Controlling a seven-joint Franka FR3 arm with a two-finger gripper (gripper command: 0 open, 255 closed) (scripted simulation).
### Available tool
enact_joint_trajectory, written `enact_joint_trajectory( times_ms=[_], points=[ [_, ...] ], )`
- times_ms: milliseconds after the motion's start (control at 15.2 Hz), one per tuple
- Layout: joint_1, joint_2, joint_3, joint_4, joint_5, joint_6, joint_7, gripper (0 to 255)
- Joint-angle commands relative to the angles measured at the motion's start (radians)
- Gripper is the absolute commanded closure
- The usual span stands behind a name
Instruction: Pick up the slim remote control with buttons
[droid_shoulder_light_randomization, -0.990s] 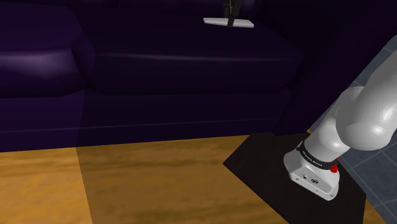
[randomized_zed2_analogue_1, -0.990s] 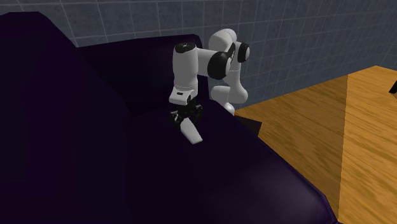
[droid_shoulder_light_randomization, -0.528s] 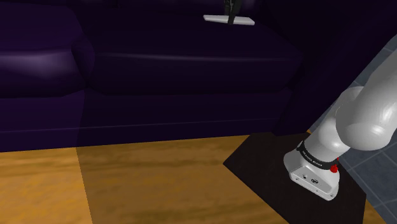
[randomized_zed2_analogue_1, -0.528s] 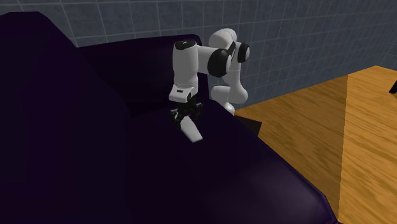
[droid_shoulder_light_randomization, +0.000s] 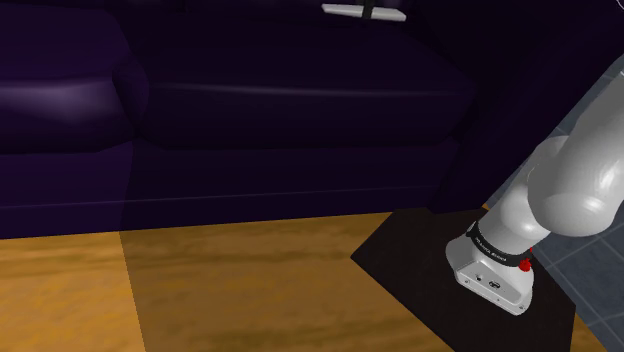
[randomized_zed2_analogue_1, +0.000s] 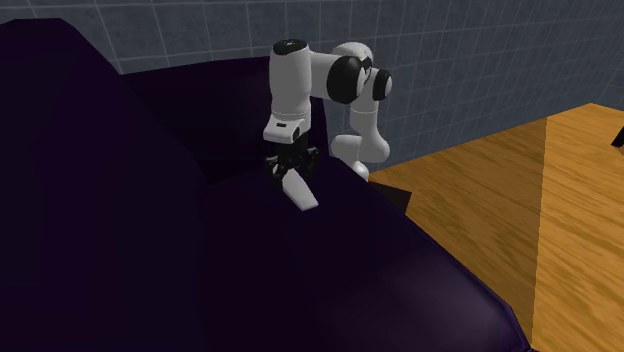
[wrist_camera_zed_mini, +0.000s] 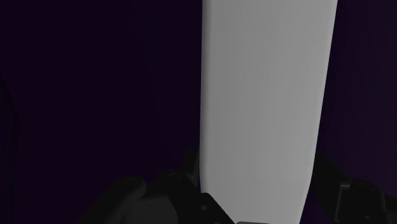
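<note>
The slim remote control (randomized_zed2_analogue_1: 299, 192) is a plain white-grey slab with no buttons drawn. It hangs a little above the dark purple sofa seat (randomized_zed2_analogue_1: 330, 260), clasped by my black gripper (randomized_zed2_analogue_1: 291, 172). At the top edge of the shoulder view the remote (droid_shoulder_light_randomization: 345, 9) lies level, and the gripper (droid_shoulder_light_randomization: 372, 10) crosses it as a dark band. In the wrist view the remote (wrist_camera_zed_mini: 264, 102) runs straight away from the hand, with my fingers (wrist_camera_zed_mini: 189, 164) pressed to its two long sides and the gripper (wrist_camera_zed_mini: 257, 170) shut on it.
The sofa's seat cushion bulges at the shoulder view's left, its backrest (randomized_zed2_analogue_1: 60, 150) rises at the second exterior view's left. Wooden floor (droid_shoulder_light_randomization: 230, 290) lies before the sofa. The black stand (droid_shoulder_light_randomization: 420, 260) carries the arm base. A grey tiled wall (randomized_zed2_analogue_1: 470, 60) stands behind.
The gripper has risen with the remote in it. The remote has come off the sofa seat and moved up to the shoulder view's top edge.
</note>
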Motion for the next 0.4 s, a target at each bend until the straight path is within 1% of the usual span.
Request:
enact_joint_trajectory(
  times_ms=[0, 198, 330],
  points=[
    [-0.002, 0.012, -0.001, 0.042, 0.002, -0.031, -0.003, 255],
    [-0.004, 0.034, -0.003, 0.112, 0.007, -0.079, -0.006, 255],
    [-0.004, 0.035, -0.003, 0.116, 0.007, -0.082, -0.006, 255]
  ],
)
